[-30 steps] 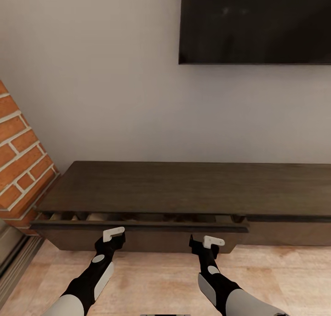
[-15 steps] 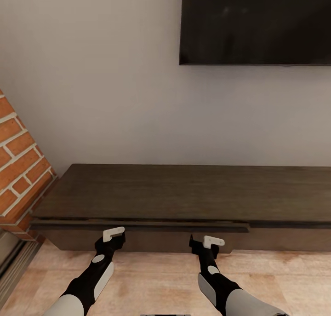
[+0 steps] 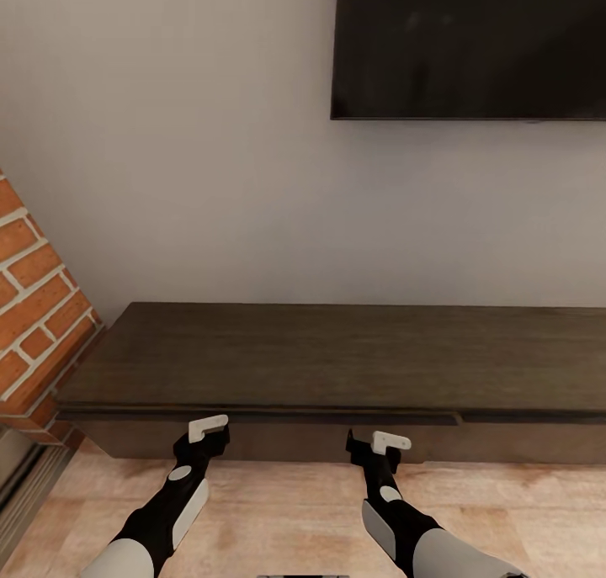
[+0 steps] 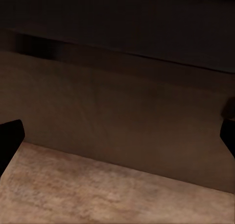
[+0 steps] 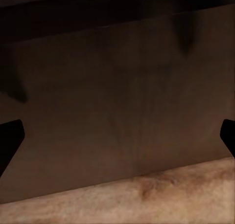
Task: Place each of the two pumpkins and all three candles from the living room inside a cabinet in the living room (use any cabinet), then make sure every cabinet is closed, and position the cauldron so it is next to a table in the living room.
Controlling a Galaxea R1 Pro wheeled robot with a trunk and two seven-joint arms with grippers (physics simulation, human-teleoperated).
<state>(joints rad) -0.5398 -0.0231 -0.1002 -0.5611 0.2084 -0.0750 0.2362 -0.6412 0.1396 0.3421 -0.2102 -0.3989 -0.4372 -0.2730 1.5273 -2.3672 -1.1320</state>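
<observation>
The cabinet (image 3: pixel 353 359) runs lengthwise along the wall.

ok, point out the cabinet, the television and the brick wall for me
cabinet (image 3: pixel 353 351), head view, middle of its flat top
television (image 3: pixel 471 44), head view, centre of the dark screen
brick wall (image 3: pixel 34 309), head view, brick face

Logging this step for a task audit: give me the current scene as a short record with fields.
cabinet: long low dark brown wooden cabinet against the wall, left drawer front nearly flush, its top bare
left gripper: jaws open, empty, facing the drawer front
right gripper: jaws open, empty, facing the drawer front
wall: black flat screen above the cabinet
left side: red brick column
floor: light wooden floor
</observation>
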